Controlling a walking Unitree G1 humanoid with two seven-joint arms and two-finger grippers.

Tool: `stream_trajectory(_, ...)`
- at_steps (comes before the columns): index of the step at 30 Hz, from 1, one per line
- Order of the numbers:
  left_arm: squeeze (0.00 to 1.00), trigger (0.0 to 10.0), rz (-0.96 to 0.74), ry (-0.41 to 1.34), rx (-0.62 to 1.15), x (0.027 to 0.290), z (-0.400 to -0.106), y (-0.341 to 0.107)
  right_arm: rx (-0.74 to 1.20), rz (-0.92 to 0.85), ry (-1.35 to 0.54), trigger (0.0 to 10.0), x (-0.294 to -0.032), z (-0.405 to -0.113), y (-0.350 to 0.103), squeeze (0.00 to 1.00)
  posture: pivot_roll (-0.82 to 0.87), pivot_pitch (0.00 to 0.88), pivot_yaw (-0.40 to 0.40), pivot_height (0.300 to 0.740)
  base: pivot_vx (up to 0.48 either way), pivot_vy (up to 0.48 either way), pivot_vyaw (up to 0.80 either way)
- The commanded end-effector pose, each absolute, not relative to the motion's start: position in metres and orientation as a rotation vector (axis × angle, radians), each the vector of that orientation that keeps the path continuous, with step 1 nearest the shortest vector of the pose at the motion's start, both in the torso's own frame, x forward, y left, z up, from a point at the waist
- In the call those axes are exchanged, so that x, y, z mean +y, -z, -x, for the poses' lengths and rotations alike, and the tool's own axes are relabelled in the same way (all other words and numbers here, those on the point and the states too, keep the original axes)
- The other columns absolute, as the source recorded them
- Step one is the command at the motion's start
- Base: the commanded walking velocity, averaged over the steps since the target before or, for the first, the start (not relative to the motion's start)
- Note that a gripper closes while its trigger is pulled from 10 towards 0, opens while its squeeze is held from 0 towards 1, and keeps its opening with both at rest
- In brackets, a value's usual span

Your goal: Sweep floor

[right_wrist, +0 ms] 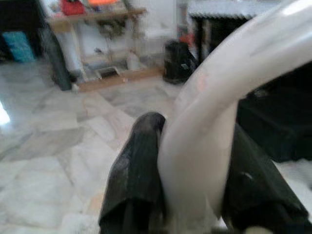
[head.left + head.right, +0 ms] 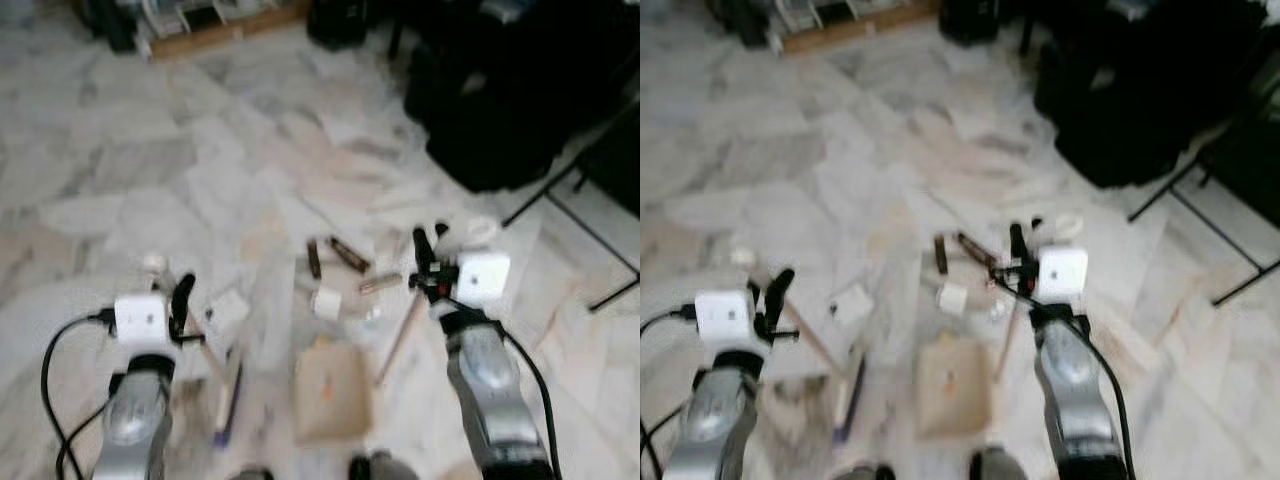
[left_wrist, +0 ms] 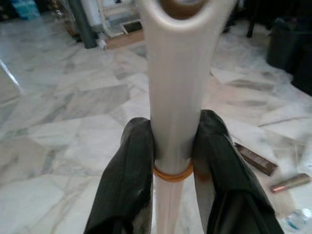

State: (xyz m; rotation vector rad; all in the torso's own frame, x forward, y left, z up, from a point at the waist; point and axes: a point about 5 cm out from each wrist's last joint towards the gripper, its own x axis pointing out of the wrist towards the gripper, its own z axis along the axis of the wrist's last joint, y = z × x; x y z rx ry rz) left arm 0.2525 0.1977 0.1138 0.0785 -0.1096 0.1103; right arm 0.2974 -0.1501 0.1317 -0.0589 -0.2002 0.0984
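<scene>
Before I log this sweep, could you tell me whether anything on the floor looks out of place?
Yes: litter lies scattered on the marble floor between the grippers: two dark wrappers and a white cup.

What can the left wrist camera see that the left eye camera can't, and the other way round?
Left wrist view alone: the left gripper seen close, its black fingers shut on a white handle with an orange band.

Left eye view alone: both silver arms, the right gripper, a white cup, a beige dustpan and black bags.

Both: the marble floor and a dark brown wrapper lying on it.
</scene>
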Motion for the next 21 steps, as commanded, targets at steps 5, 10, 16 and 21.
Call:
stream_trajectory(5, 0.0, 10.0, -0.096, -0.121, -0.134, 0.2034, -0.25, -0.1189, -0.244, 0.073, -0.093, 10.0, -0.1501, -0.2984, -0.141, 0.0, -0.04, 0.211, -0.006, 0.74, 0.305, 0.0, 0.0)
stream_trajectory(10, 0.0, 10.0, -0.099, -0.122, -0.136, 0.2039, -0.2508, -0.1196, -0.244, 0.073, -0.092, 10.0, -0.1505, -0.2987, -0.1409, 0.0, -0.04, 0.212, -0.005, 0.74, 0.305, 0.0, 0.0)
stream_trajectory(16, 0.0, 10.0, -0.097, -0.116, -0.136, 0.2022, -0.2523, -0.1195, -0.238, 0.077, -0.087, 10.0, -0.1522, -0.2978, -0.1388, 0.0, -0.05, 0.213, -0.004, 0.74, 0.247, 0.0, 0.0)
stream_trajectory(21, 0.0, 10.0, -0.096, -0.112, -0.133, 0.2021, -0.2525, -0.1191, -0.233, 0.079, -0.088, 10.0, -0.1523, -0.2965, -0.1374, 0.0, -0.05, 0.214, -0.003, 0.74, 0.0, 0.0, 0.0)
